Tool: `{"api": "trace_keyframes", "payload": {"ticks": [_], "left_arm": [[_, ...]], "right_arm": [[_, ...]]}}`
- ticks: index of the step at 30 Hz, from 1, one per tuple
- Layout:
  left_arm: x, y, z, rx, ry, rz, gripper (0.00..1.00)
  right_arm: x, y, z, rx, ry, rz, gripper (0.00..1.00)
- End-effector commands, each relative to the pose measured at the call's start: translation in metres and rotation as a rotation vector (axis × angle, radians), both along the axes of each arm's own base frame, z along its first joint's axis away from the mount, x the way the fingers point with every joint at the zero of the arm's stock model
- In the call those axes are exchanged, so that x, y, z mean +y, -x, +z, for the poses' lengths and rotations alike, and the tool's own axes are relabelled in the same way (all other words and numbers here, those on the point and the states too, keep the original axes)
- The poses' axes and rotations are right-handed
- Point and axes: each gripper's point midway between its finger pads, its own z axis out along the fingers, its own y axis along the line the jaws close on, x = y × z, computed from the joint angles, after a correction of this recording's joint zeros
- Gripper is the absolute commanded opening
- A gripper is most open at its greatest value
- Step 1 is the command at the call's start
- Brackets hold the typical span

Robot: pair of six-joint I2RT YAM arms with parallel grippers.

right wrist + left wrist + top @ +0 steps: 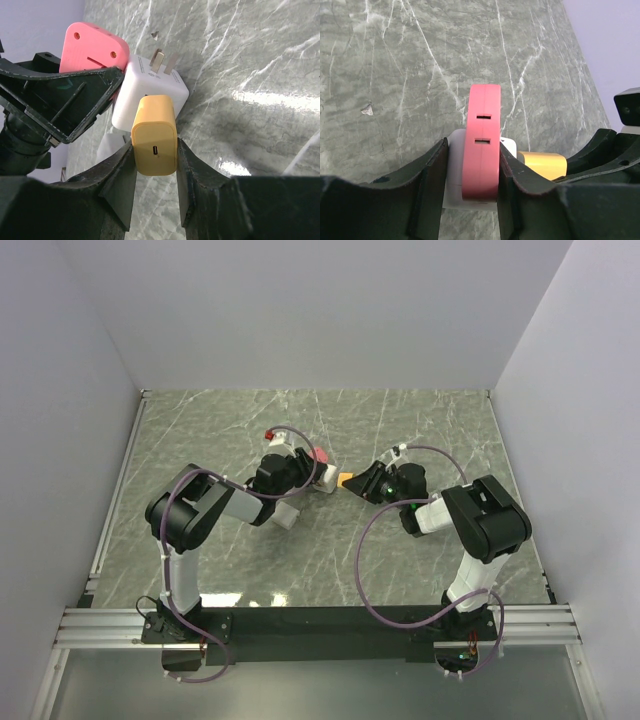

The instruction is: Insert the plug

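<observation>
My left gripper [300, 475] is shut on a socket block: a pink part [481, 145] with two slots, joined to a white cube [454, 170]. The jaws [473, 150] press on both sides of it. My right gripper [365, 482] is shut on an orange charger plug [154, 135], whose USB-C port faces the camera. The plug's far end meets the side of the white cube [145, 87]. The plug's own pins are hidden. Two metal prongs [162, 61] stick out of the cube. The orange plug also shows in the left wrist view [542, 164] and from above [346, 480].
The two grippers meet at mid-table on the green marble top [420, 430]. A small pale chip [367, 109] lies on the table left of the block. White walls stand on three sides. Purple cables [375, 570] loop beside both arms.
</observation>
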Motion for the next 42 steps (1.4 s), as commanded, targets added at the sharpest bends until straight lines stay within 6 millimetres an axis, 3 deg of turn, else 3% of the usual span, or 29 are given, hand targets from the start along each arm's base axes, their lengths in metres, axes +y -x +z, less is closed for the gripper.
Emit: {"api": "trace_keyframes", "payload": {"ticks": [1,12,42], "left_arm": [[0.009,0.007,-0.01,0.04,-0.033,0.016,0.38],[0.01,0.009,-0.011,0.046,-0.032,0.018,0.38],[0.01,0.013,-0.011,0.056,-0.009,0.015,0.37]], "right_arm": [[0.005,-0.008,0.022,-0.078,-0.035,-0.008,0.0],[0.007,-0.012,0.032,-0.096,-0.053,-0.009,0.0],[0.023,-0.012,0.031,-0.067,-0.18,0.027,0.0]]}}
